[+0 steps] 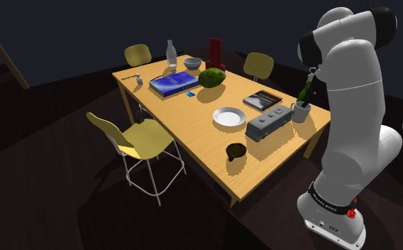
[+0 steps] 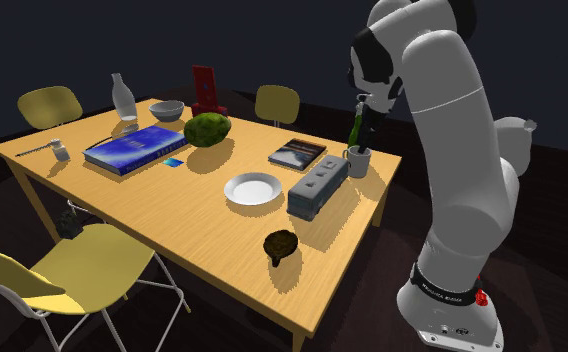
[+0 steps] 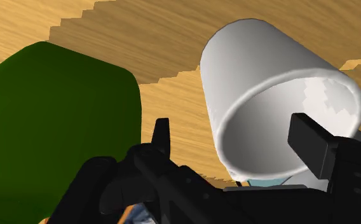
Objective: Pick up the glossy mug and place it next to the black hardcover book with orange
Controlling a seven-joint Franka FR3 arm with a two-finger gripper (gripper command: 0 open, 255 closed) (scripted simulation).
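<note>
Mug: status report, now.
Fingers open, hovering over the mug, not gripping. Mug upright near a corner of the table, apart from the book. Green object right beside it, crowding the fingers.

There's the mug (image 3: 262,83), its rim hidden only in small part, behind a black finger of the hand (image 3: 233,130). A big green shape (image 3: 52,121) beside it runs off the picture's edge, and there's no telling what it is. In the shoulder view the arm (image 1: 356,106) covers the desk (image 1: 200,131)'s corner, and a small blue item (image 1: 190,93) by the blue book (image 1: 173,84) is too tiny to name.
</note>
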